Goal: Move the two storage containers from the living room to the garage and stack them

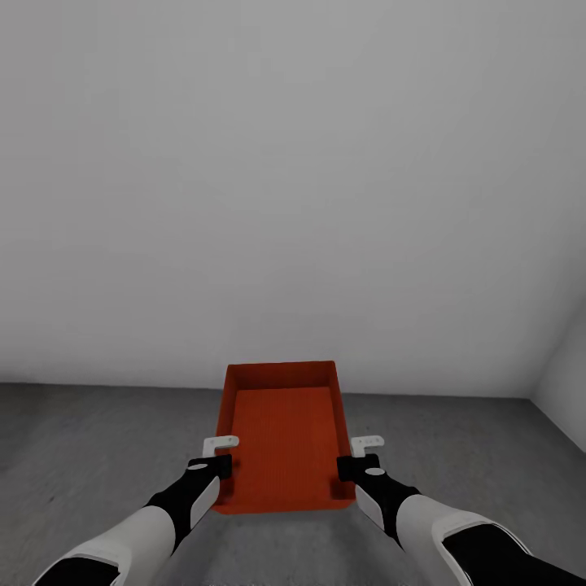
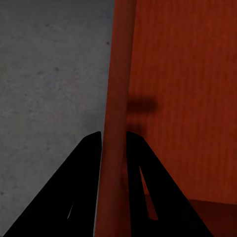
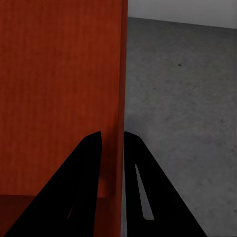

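The robot faces a plain white wall (image 1: 293,179) and a dark grey floor (image 1: 98,439), which reads as the garage, with a second wall (image 1: 566,382) forming a corner at far right. One orange-red container (image 1: 285,431) is in view, open side up, held between the two arms in front of the robot and short of the far wall; whether it hangs just above the floor or rests on it cannot be told. Judged from this, the carry into the garage is done for this container, while its release is still to come; no other container appears here, so the stack is judged not yet made. Both arms reach forward and slightly inward, roughly mirrored. The left gripper (image 1: 213,465) clamps the container's left wall near its near corner, one finger (image 2: 84,182) outside and one inside the box. The right gripper (image 1: 356,465) clamps the right wall likewise, with a finger (image 3: 148,182) on the outer face over the floor and its partner inside.
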You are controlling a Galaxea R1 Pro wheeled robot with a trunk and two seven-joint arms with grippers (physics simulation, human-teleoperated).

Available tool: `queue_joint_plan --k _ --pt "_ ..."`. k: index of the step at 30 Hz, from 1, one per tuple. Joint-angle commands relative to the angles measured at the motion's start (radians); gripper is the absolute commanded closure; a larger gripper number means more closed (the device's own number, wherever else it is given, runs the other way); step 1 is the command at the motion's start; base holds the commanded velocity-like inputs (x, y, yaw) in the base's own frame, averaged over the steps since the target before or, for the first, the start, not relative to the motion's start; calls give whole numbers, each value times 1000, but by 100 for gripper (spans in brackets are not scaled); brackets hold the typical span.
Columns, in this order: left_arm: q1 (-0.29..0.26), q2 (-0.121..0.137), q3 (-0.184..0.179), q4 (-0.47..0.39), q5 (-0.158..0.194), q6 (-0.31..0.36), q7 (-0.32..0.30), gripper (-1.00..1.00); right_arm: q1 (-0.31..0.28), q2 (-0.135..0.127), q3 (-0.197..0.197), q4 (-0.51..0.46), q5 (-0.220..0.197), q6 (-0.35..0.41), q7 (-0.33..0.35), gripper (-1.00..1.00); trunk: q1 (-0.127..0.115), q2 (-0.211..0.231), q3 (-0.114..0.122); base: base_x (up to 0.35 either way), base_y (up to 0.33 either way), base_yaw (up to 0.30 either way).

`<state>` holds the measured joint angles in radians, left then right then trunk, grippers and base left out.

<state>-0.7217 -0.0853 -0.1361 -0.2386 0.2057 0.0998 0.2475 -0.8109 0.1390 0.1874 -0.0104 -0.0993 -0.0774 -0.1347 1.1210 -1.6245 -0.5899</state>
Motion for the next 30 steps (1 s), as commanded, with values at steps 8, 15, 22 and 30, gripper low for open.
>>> queue_joint_plan --k 8,15,22,30 --pt "-1 25 24 -4 -11 7 13 100 -1 -2 -11 1 -15 -5 -5 100 0 -1 -14 0 0 0" --pt "-1 24 24 -4 -11 7 13 100 -1 -2 -11 1 -15 -5 -5 100 0 -1 -25 0 0 0" --pt "-1 24 24 -4 -11 7 13 100 -1 -2 -11 1 -15 -5 -5 100 0 -1 -37 0 0 0" --pt "-1 24 24 -4 -11 6 13 100 -1 -2 -10 1 -16 -5 -5 100 0 -1 -50 0 0 0"
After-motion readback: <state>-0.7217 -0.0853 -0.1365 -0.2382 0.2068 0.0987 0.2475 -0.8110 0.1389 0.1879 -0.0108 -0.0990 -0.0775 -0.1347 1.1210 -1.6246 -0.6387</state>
